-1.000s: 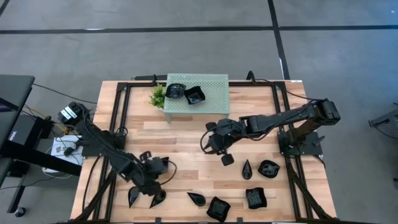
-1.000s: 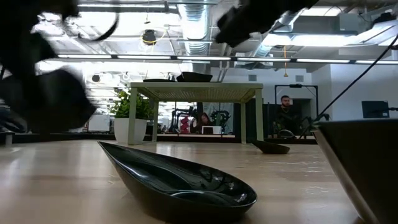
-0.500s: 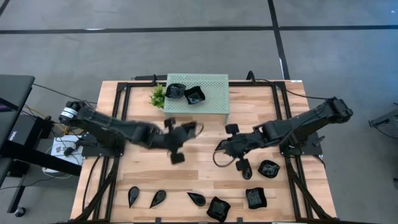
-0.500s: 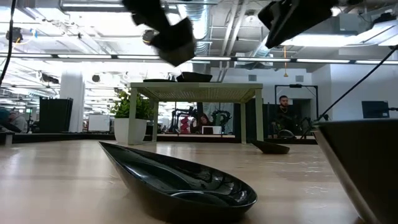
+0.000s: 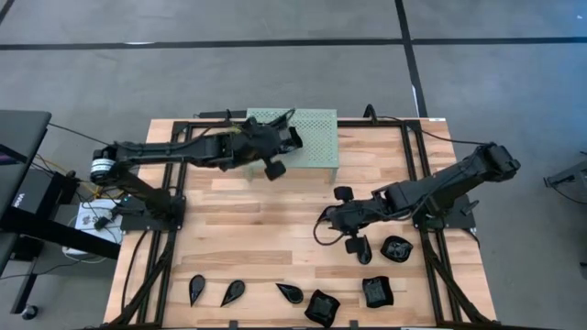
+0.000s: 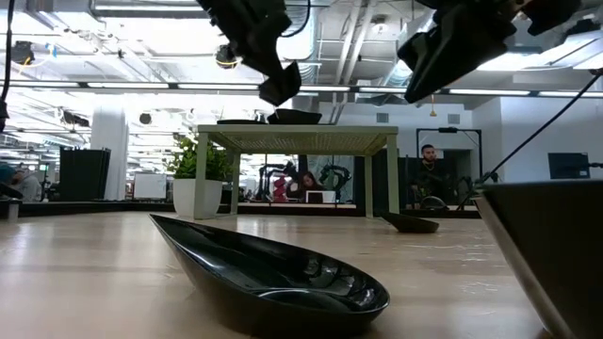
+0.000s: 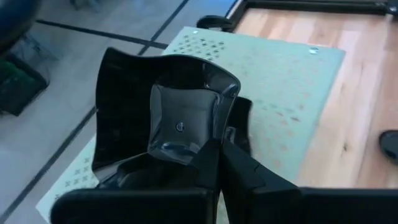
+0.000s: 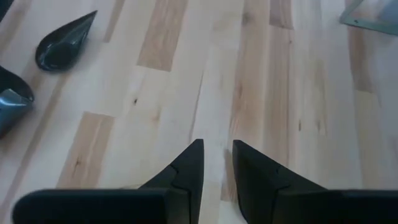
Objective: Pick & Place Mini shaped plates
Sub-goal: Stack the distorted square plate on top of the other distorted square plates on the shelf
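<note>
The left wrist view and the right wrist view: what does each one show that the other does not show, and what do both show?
Only the left wrist view shows the square wavy-edged plate pinched in the left gripper, held over the mint-green stand.

Only the right wrist view shows the right gripper, empty with a narrow gap between its fingers, and a teardrop plate lying on the table.

Both show the light wooden table, and both show glossy black plates.

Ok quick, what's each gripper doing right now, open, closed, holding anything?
Left gripper: shut on a square wavy-edged plate, over the green stand.
Right gripper: slightly open, holding nothing, above the table.
</note>
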